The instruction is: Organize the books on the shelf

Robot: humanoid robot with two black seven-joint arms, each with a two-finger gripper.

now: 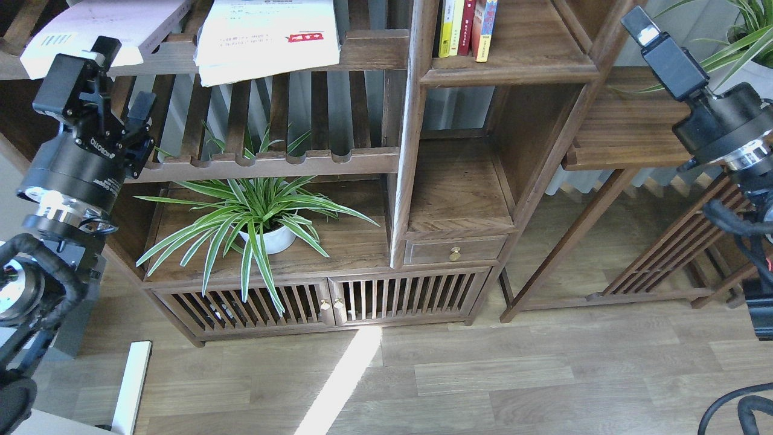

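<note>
Shelf (513,66): your books (468,27) are standing upright there.
Left pincer (124,78): gaping, holding nothing.
Right pincer (641,27): you cannot tell.

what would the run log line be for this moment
left gripper: open, empty | right gripper: state unclear | large white book with red label: flat on slatted rack | upright books: on plank shelf

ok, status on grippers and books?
Left gripper open, empty. Right gripper state unclear. Two white books flat on slatted rack; others upright on shelf.
</note>
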